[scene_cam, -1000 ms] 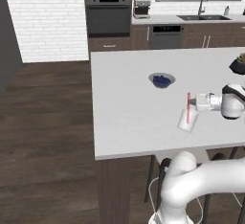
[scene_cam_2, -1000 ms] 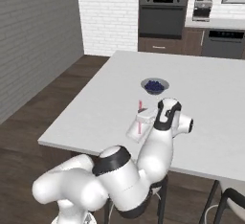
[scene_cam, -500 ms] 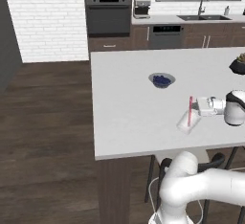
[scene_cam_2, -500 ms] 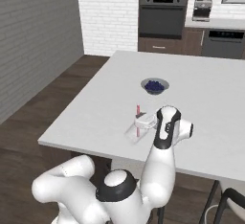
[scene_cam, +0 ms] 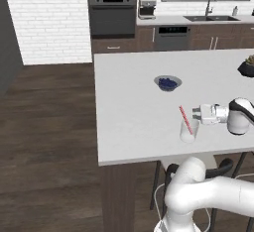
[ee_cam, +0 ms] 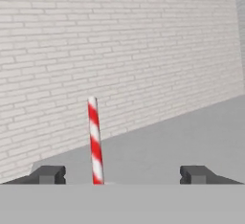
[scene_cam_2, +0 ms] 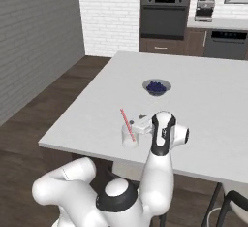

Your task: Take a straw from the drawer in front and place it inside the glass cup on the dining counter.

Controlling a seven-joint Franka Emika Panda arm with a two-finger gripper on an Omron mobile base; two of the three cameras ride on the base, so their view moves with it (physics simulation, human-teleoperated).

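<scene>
Straw, thin red-and-white striped [scene_cam: 185,120], is leaning inside the clear glass cup [scene_cam: 188,131] on the white desk [scene_cam: 129,102]; jaws are standing released beside it.

glass cup [scene_cam: 188,131]: clear glass | dining counter [scene_cam: 129,102]: smooth matt white | straw [ee_cam: 95,141]: glossy striped

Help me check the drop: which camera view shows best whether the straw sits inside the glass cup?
The left base view: the straw leans out of the glass cup on the dining counter, unobstructed. The right base view shows the same, close beside the arm. The hand view shows the straw's striped upper part between the open fingertips, no cup.
</scene>
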